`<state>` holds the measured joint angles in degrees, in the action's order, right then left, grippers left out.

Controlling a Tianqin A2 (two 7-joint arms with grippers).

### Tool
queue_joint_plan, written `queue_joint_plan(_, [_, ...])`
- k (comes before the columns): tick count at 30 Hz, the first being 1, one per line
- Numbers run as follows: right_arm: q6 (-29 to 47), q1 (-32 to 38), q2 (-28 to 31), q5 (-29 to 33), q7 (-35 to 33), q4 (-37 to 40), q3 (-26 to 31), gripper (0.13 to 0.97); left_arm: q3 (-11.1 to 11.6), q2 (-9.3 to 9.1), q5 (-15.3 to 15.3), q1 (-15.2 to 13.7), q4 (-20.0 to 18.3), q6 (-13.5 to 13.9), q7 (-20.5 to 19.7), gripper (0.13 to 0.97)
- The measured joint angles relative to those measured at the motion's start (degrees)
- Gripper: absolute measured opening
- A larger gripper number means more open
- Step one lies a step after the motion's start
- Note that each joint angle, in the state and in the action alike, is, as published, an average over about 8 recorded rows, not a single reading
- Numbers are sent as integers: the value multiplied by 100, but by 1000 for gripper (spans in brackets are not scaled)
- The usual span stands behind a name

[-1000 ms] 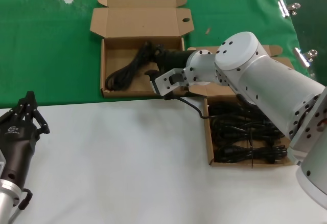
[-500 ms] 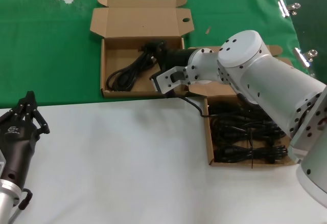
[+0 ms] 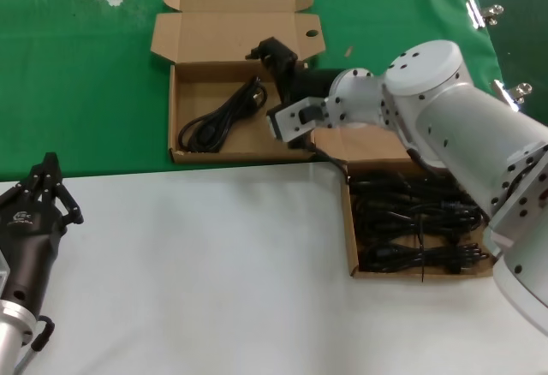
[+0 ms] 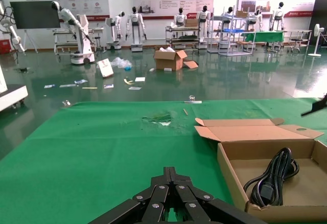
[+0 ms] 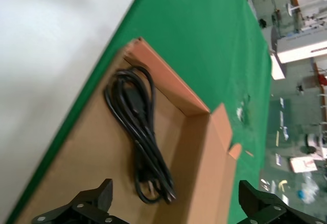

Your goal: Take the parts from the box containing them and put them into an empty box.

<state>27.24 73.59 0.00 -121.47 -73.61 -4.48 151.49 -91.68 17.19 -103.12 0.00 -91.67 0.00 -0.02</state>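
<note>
Right gripper (image 3: pixel 272 52), jaws spread and empty, hovers over the receiving box (image 3: pixel 196 139) holding one power cable (image 3: pixel 221 117); retreat high, clearing the lid.

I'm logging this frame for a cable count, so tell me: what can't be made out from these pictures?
- Number of cables in the right box, head view: they lie tangled, and the right arm's body covers the box's far side.
- Right box lid, head view: mostly hidden behind the right arm.
- Right gripper, right wrist view: fingers spread wide, bases cut off by the picture's edge.
- Left box, left wrist view: its far end is cut off by the picture's edge.
</note>
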Motion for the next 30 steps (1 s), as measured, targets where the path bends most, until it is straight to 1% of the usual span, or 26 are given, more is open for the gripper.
queue_joint_plan(7, [54, 152, 21, 319, -411, 229, -816, 886, 0, 0, 0, 0, 0, 0, 0, 140])
queue_joint_plan(11, [112, 214, 81, 497, -621, 305, -1297, 886, 0, 0, 0, 0, 0, 0, 0, 140])
queue_joint_plan(20, [292, 214, 322, 762, -1139, 310, -2284, 956, 0, 0, 0, 0, 0, 0, 0, 140])
queue_joint_plan(24, [345, 197, 381, 797, -1246, 296, -2470, 961, 0, 0, 0, 0, 0, 0, 0, 144])
queue_joint_plan(30, [354, 194, 390, 802, -1260, 294, -2496, 966, 0, 0, 0, 0, 0, 0, 0, 166])
